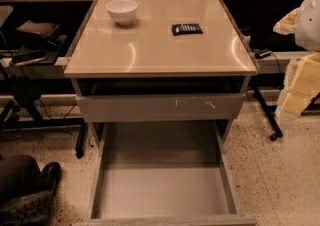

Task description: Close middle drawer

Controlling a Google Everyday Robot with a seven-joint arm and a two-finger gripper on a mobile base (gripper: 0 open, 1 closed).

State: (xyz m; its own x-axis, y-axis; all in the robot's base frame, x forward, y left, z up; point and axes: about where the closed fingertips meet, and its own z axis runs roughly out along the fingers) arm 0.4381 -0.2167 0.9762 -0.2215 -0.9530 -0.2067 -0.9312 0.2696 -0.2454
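- Clearly, the middle drawer (162, 190) is pulled far out of the cabinet (79, 89), toward the camera. Its grey inside is bare, and its plain front lies along the bottom edge of the view.
- Above it, the drawer front with pale scratches (160, 107) sits nearly flush with the cabinet, with only a dark gap under the tabletop (160, 55).
- On the tabletop there is a white bowl (121, 11) at the back left and a small dark flat object (187, 29) to its right, well apart from each other.
- The gripper is at the right edge of the view, wide open and holding nothing. Nothing touches the drawer.
- In my judgement the task is at its beginning: no part of the closing is done.
- All of the work is left: to reach the plain front, press against it, and push straight in until it sits flush under the scratched front.
- A shoe (30, 197) rests on the floor at the lower left, beside the drawer but apart from it.
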